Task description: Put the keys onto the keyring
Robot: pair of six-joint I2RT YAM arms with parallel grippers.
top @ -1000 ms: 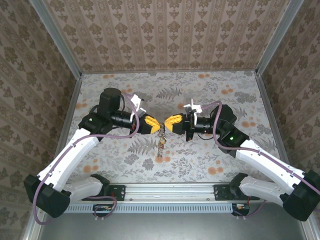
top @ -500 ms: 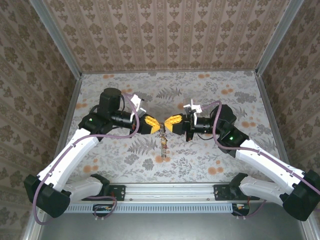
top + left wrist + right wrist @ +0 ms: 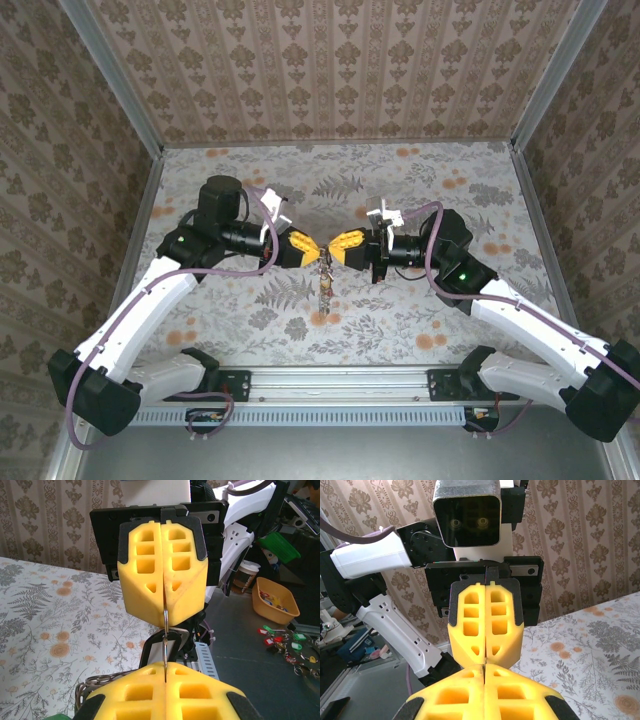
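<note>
The print on a paper cup (image 3: 243,575) beyond the table was too small to read. The left gripper (image 3: 316,254) and right gripper (image 3: 335,250) met tip to tip above the middle of the table (image 3: 420,190), each with its fingers pressed together on the keyring (image 3: 323,280), which the left wrist view caught edge-on as a thin line between them. The keyring hung under the tips, long axis upright, with the keys (image 3: 322,303) dangling downward.

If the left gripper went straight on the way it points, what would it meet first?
The right gripper, tip to tip just ahead; both seem to pinch the keyring between them.
</note>
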